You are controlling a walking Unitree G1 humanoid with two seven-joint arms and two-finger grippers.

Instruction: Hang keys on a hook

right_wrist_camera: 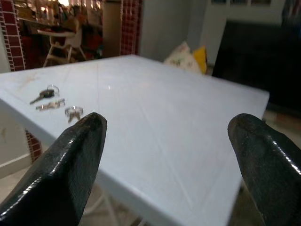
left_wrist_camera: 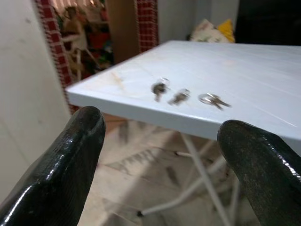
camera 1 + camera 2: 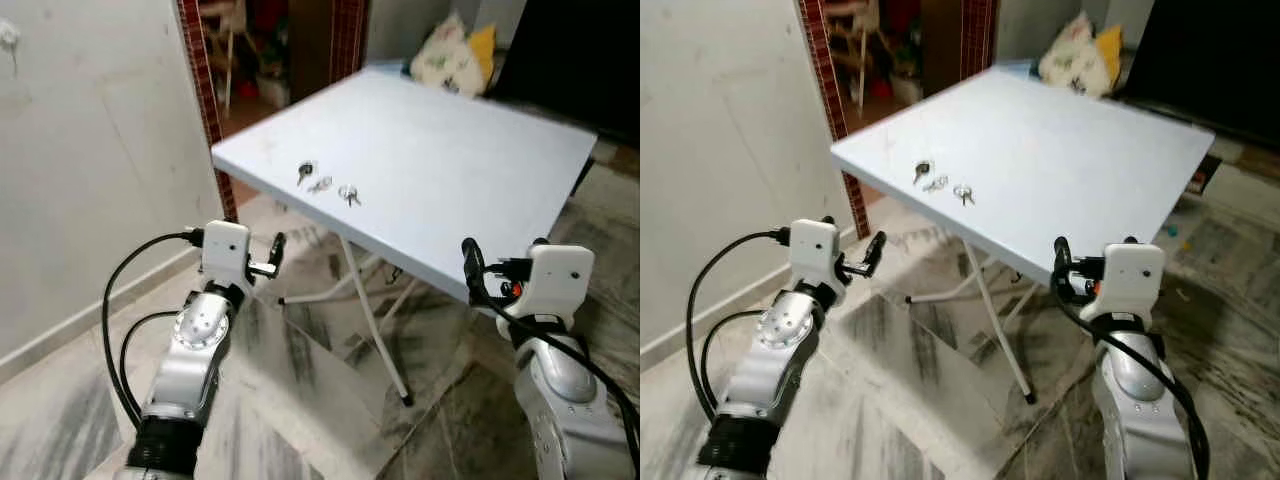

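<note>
Near the left corner of the table, three sets of keys lie in a short row, close to the front edge. Left gripper is held short of that edge, jaws spread, empty. Right gripper sits at the front edge further right, jaws spread, empty. Judgement: move the left gripper over the keys, descend on one set, pinch its ring.

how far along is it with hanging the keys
Nothing looks done yet. The three sets of keys lie untouched near the edge of the white table. In hand: nothing; the left gripper and right gripper are open and empty, held short of the table. Left: grasp the keys, then hang them. A small fitting on the wall may be the hook.
</note>
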